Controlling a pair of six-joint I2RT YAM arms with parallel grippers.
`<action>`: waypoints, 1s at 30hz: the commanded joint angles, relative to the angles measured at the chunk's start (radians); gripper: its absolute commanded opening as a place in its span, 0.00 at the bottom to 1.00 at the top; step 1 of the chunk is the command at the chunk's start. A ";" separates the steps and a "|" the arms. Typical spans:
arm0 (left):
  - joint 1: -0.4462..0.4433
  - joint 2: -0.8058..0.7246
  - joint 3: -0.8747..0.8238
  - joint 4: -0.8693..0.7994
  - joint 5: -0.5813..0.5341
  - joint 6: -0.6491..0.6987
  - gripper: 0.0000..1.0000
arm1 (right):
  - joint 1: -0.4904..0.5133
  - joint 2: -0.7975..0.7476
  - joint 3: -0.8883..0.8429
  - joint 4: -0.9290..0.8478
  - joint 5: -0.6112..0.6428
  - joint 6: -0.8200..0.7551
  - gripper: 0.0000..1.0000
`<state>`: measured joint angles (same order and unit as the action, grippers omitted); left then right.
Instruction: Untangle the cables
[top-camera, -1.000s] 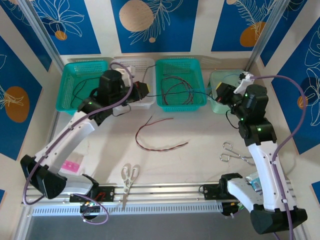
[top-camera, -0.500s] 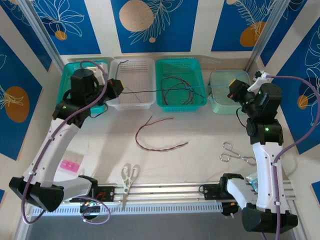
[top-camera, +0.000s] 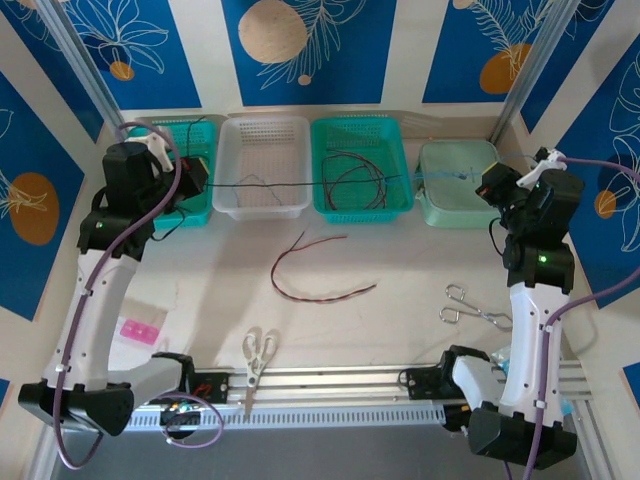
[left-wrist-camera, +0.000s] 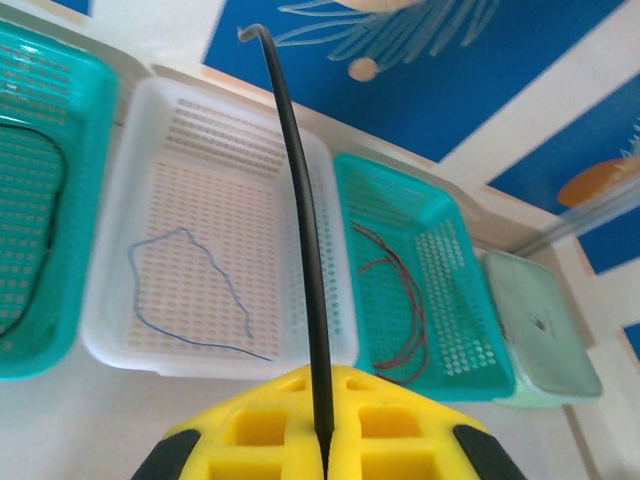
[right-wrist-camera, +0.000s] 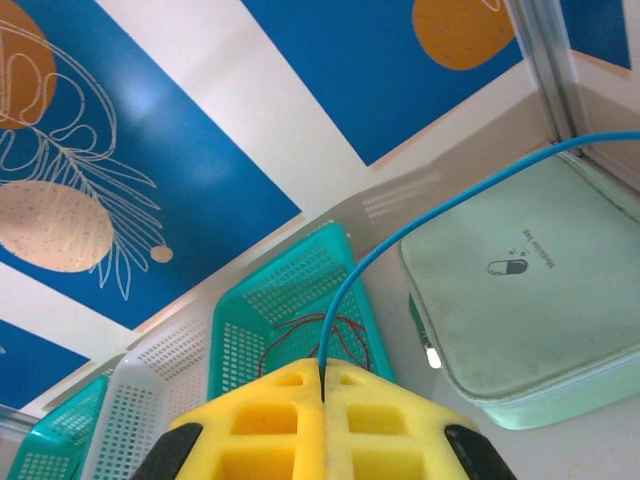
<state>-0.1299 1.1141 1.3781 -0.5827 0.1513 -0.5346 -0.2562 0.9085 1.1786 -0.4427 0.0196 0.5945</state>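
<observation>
My left gripper (top-camera: 198, 180) hangs by the left teal basket (top-camera: 190, 212), shut on a black cable (top-camera: 262, 185). That cable runs taut to the right over the white basket (top-camera: 262, 207) and the middle teal basket (top-camera: 362, 208). In the left wrist view the black cable (left-wrist-camera: 301, 200) rises from the closed gripper (left-wrist-camera: 323, 442). My right gripper (top-camera: 489, 185) is shut on a blue cable (top-camera: 440, 177) that stretches left to the same basket. The right wrist view shows the blue cable (right-wrist-camera: 400, 228) pinched in the gripper (right-wrist-camera: 322, 386). Red and black cables (top-camera: 355, 180) lie looped in that basket. A red-and-black cable (top-camera: 318, 292) lies on the table.
A thin blue wire (left-wrist-camera: 190, 292) lies in the white basket. A pale green lidded box (top-camera: 455, 200) stands at the right, below the blue cable. White-handled scissors (top-camera: 258, 352), metal scissors (top-camera: 470, 308) and a pink item (top-camera: 142, 331) lie near the front rail.
Both arms have swung outward, the left gripper to the left and the right gripper to the right. The black and blue cables now stretch taut across the baskets.
</observation>
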 joint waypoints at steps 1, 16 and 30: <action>0.025 -0.034 -0.033 -0.001 -0.114 0.050 0.00 | -0.009 -0.012 0.030 -0.032 0.063 -0.024 0.00; 0.055 -0.019 0.073 0.024 -0.089 0.051 0.00 | 0.031 -0.003 0.101 -0.002 -0.162 -0.047 0.00; 0.055 0.042 0.181 0.070 0.014 0.040 0.00 | 0.441 0.184 0.238 0.216 -0.085 0.056 0.00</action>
<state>-0.0849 1.1458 1.5249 -0.5571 0.0975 -0.4957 0.1516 1.0668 1.3739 -0.2981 -0.1101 0.6304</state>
